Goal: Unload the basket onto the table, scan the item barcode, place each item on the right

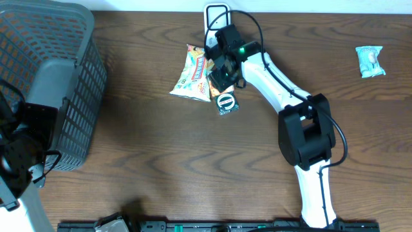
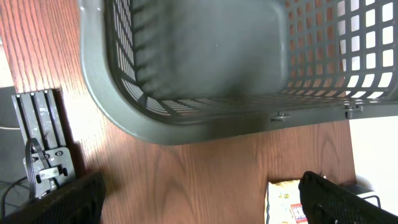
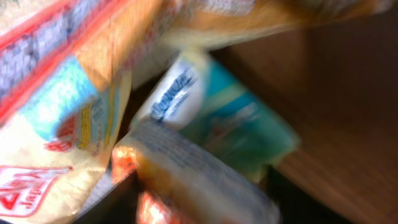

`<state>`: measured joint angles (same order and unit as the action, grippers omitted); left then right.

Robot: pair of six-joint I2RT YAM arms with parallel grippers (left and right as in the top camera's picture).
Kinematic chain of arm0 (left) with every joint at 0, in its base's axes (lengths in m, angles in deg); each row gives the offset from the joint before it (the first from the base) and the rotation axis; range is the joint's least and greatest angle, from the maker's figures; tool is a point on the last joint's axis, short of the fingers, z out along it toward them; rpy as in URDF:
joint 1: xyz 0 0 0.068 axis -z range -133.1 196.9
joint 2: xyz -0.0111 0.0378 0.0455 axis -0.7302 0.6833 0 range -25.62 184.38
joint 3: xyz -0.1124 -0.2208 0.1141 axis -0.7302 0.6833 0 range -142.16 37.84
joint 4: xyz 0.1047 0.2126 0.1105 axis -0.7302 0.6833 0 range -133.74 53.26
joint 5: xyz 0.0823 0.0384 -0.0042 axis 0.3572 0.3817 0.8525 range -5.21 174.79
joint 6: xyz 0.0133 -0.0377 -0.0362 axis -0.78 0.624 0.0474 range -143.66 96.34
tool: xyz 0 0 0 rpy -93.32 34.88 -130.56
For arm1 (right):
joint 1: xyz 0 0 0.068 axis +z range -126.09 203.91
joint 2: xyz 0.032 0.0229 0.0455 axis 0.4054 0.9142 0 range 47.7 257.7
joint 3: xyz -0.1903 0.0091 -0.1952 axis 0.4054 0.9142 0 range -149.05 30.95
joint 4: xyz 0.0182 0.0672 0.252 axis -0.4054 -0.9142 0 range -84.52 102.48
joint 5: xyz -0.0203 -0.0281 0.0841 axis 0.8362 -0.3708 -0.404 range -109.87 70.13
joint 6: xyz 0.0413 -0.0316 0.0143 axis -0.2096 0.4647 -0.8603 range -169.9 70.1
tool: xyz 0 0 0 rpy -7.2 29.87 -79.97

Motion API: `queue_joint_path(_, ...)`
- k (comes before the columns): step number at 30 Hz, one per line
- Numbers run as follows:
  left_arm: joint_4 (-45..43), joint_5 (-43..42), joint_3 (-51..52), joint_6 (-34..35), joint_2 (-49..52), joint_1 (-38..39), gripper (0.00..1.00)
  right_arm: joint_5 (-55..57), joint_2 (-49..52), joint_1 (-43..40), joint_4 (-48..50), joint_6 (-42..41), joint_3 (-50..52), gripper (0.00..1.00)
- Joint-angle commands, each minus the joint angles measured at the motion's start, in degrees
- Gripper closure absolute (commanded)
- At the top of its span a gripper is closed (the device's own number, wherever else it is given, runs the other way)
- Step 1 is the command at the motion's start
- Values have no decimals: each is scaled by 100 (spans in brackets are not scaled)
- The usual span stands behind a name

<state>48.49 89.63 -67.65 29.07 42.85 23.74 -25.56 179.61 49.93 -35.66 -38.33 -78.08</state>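
Snack bag [image 1: 191, 74] lies flat on the worktop [image 1: 161, 148] in the overhead view, with an orange packet [image 1: 211, 89] and a dark green packet [image 1: 226, 103] beside its right edge. Bunched like this, any barcode is probably hidden, so one packet has to be lifted out. The right hand [image 1: 222, 67] reaches down over that group, its arm stretched across from the near edge; whether it is grasping or released I cannot tell. A basket [image 1: 77, 84] stands far left. From the left wrist, the left hand [image 2: 205, 202] hovers beside the basket's rim, fingers [image 2: 62, 199] spread wide and empty, apparently parked clear. The right wrist picture is blurred: the three packets fill it, very close.
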Motion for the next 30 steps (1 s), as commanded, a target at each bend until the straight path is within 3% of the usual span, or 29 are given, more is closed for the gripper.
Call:
queue_joint_path(1,269,55,-39,31,0,-28,2,-68,125,4,-142,179,15,65)
queue_joint_path(5,269,55,-37,31,0,-28,2,-2,50,-26,-286,175,7,96)
queue_joint_path(6,269,55,-37,31,0,-28,2,76,28,-33,-356,138,-4,99)
queue_joint_path(14,269,55,-37,31,0,-28,3,1154,-586,-350,-717,-1386,-15,99)
queue_joint_path(21,269,55,-37,31,0,-28,3,1172,-1316,-1091,-933,-3045,-13,98)
queue_joint_path(25,269,55,-37,31,0,-28,3,953,-1309,-1576,-1099,-3412,39,98)
queue_joint_path(30,269,55,-37,31,0,-28,2,-136,-1049,-1939,-844,-3558,592,99)
